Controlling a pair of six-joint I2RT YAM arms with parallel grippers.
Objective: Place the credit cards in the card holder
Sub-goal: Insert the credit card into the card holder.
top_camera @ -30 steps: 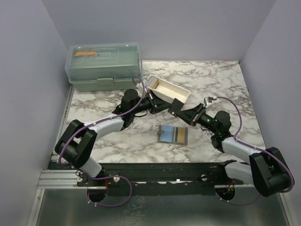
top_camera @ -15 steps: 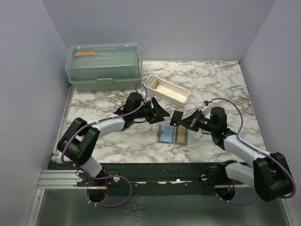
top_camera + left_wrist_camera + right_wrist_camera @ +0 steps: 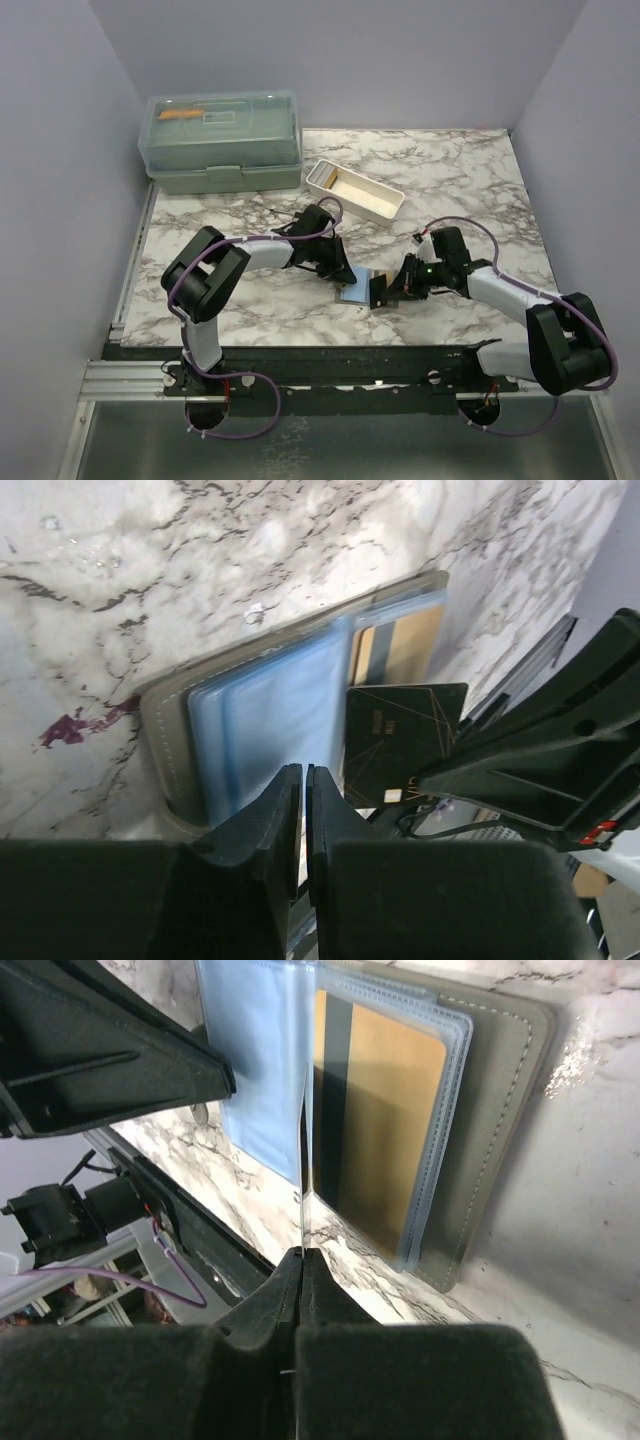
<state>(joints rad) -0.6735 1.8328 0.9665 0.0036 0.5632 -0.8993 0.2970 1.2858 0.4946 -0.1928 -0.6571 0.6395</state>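
Observation:
The grey-olive card holder (image 3: 352,292) lies open on the marble, its cover (image 3: 165,730) showing rectangular light blue plastic sleeves (image 3: 270,720). A gold credit card (image 3: 385,1130) sits in the right-hand sleeve. My right gripper (image 3: 302,1252) is shut on a dark credit card (image 3: 395,735) with gold lines. It holds this card on edge (image 3: 303,1160) over the fold of the holder (image 3: 500,1130). My left gripper (image 3: 303,775) is closed to a sliver over the blue sleeve (image 3: 260,1060), with a thin blue edge between its jaws. In the top view both grippers meet over the holder, left (image 3: 347,275) and right (image 3: 378,293).
A long white tray (image 3: 355,190) stands behind the holder. A big green lidded box (image 3: 222,140) sits at the back left. The black front rail (image 3: 350,360) runs just near of the holder.
Both arms came down from the white tray to the card holder. The right gripper brought the dark card along. The left gripper opened, then closed on the blue sleeve.

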